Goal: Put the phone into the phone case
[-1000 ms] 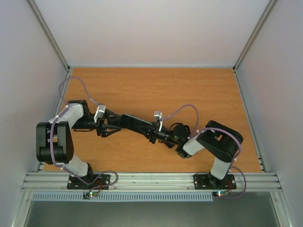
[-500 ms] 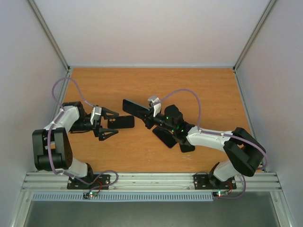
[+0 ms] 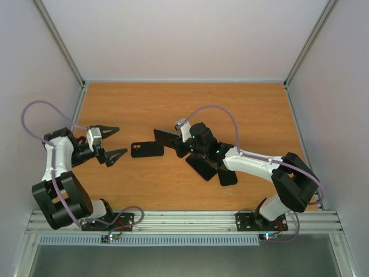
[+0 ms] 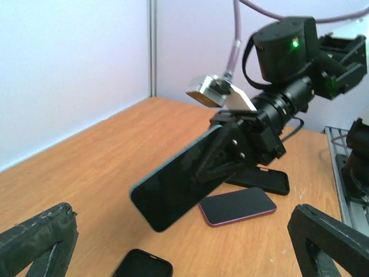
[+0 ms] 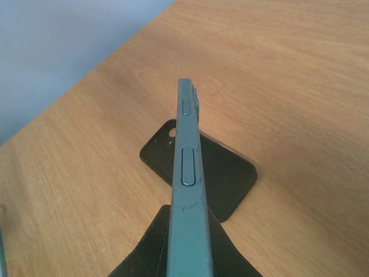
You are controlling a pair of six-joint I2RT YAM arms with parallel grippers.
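Backed off, left gripper (image 3: 117, 141) gapes empty while right gripper (image 3: 176, 143) pinches the stiff, slick-looking phone (image 3: 163, 137) across its faces, over the phone case (image 3: 147, 150)

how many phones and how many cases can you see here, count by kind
phones: 2 (held phone, purple-edged phone)
black phone cases: 2 (near case, far case)
total: 4
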